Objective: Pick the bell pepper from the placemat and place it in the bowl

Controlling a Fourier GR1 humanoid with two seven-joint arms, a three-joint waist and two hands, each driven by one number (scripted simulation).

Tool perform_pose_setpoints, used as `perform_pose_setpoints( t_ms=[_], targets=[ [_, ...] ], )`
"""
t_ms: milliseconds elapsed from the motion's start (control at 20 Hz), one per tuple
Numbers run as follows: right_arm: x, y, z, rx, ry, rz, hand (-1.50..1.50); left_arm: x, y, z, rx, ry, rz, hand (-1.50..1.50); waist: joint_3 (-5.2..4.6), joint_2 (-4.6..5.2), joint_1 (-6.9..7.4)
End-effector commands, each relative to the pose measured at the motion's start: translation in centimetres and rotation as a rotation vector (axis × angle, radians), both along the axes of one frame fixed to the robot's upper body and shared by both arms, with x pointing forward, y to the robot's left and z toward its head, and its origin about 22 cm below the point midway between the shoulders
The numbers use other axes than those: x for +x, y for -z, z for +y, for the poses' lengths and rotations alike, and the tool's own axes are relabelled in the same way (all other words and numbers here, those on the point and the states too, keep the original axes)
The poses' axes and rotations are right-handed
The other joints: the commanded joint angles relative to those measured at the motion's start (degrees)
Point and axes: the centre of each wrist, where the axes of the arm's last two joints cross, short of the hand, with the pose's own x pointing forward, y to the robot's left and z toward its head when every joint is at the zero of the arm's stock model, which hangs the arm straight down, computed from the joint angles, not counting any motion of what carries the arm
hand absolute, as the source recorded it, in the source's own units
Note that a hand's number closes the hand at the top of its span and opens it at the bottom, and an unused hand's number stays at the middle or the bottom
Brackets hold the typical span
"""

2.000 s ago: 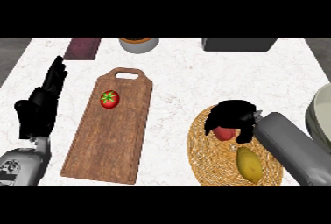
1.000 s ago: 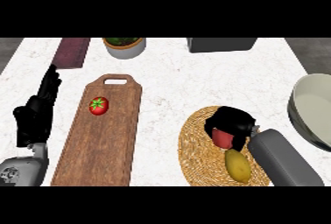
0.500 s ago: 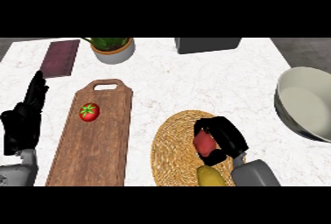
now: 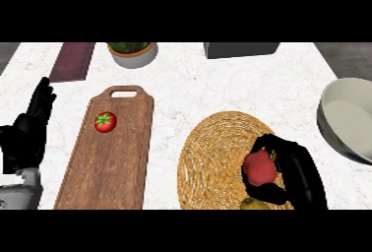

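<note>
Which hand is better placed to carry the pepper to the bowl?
Right: the right hand is curled round the pepper, with the bowl on its side; the left hand rests open far left.

Curled fingers of right hand (image 4: 299, 170) hide the right side of bell pepper (image 4: 258, 167). Yellow item (image 4: 254, 204) mostly cut by lower edge, can't identify. bowl (image 4: 345, 123) clipped by right edge, placemat (image 4: 210, 147) by lower edge. Plant pot (image 4: 133, 54) and dark box (image 4: 240, 49) clipped at top. Left forearm (image 4: 18, 197) cut at corner.
</note>
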Motion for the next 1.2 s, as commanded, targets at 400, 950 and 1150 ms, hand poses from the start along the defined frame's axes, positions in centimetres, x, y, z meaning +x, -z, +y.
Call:
perform_pose_setpoints(
  t_ms=[400, 950, 1150],
  targets=[
    [-5.7, -8.1, -8.9, 0.117, 0.341, -0.147, 1.5, 1.4, -0.4, -3.2, -0.012, 0.098, -0.019, 0.0, 0.32, 1.87, 5.44],
    [0.9, -6.2, -21.2, -0.013, 0.534, -0.235, 1.5, 2.1, 0.5, -2.2, -0.004, 0.128, -0.021, 0.0, 0.31, 2.13, 6.35],
    [2.7, -6.5, -24.9, -0.191, 0.619, -0.229, 1.5, 2.8, -1.1, -3.3, 0.013, 0.131, -0.043, 0.0, 0.35, 2.29, 7.04]
  ],
)
